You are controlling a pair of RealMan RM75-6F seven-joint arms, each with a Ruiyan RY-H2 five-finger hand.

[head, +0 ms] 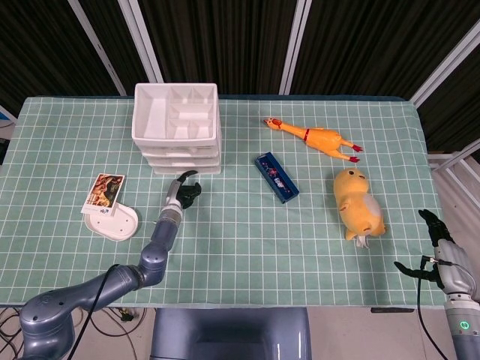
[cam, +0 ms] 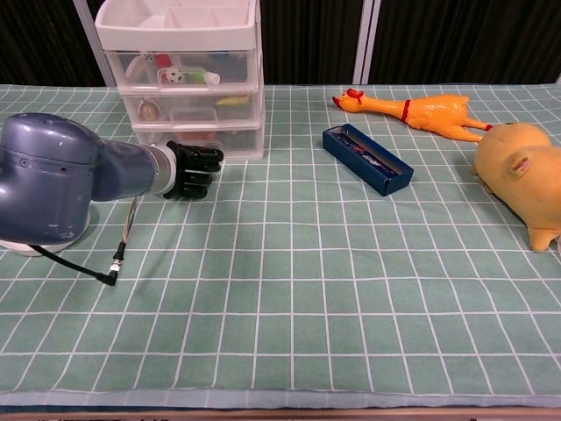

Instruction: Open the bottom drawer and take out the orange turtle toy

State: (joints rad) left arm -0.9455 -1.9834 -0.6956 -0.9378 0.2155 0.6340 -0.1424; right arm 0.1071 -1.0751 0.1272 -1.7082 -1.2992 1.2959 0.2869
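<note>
A white three-drawer unit (head: 178, 129) (cam: 184, 79) stands at the back left. Its bottom drawer (cam: 223, 140) is closed, and a faint orange-red shape shows through its clear front. My left hand (head: 185, 193) (cam: 193, 169) sits low on the cloth just in front of that drawer, fingers curled in, fingertips close to the drawer's lower edge. Contact cannot be told. It holds nothing I can see. My right hand (head: 442, 259) hangs over the table's right edge, fingers spread and empty.
A rubber chicken (head: 315, 138) (cam: 412, 111), a blue box (head: 276, 178) (cam: 366, 159) and a yellow plush (head: 358, 204) (cam: 522, 180) lie at the right. A white dish with a picture card (head: 110, 212) sits left of my left arm.
</note>
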